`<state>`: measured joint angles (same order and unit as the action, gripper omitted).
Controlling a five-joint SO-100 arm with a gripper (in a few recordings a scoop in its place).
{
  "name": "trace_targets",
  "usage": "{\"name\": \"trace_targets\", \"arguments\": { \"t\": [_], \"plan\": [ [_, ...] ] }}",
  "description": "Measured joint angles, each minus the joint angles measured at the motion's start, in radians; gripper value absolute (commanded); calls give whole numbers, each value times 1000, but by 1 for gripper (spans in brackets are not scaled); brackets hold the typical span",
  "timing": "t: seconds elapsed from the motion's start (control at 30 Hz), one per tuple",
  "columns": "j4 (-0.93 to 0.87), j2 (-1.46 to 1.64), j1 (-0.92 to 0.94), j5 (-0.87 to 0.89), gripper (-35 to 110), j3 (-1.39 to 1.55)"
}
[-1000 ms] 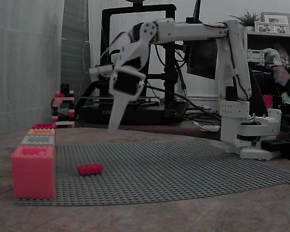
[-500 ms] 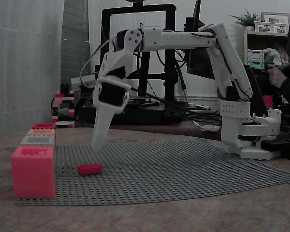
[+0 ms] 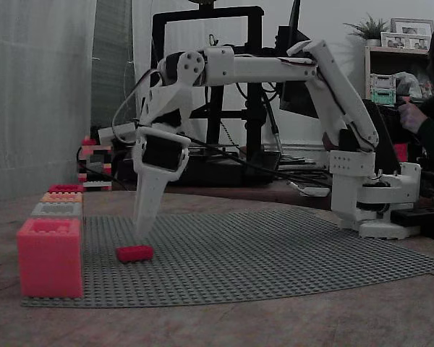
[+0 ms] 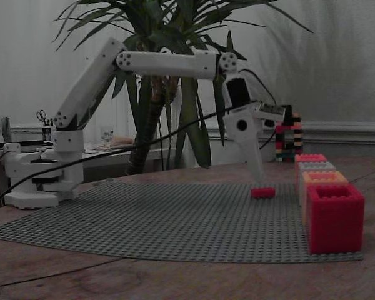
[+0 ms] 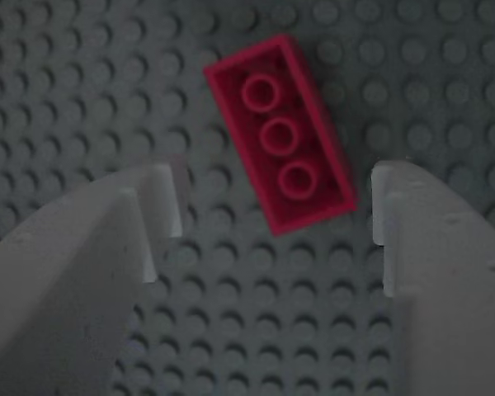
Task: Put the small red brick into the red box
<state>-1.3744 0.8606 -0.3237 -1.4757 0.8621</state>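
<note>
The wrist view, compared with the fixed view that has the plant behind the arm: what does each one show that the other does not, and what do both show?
Wrist view: the small red brick lies hollow side up, three round tubes visible, skewed to the open fingers, partly between them.

Fixed view: the red box at the near end of a row of boxes, the brick tower, the plant.

Both: brick, gripper, grey studded baseplate.
</note>
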Motion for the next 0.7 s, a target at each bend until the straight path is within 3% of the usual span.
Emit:
{"name": "trace_targets", "arguments": {
  "t": [0.7],
  "plan": [
    [-18,-150,-3,0,20,-137]
  ]
}}
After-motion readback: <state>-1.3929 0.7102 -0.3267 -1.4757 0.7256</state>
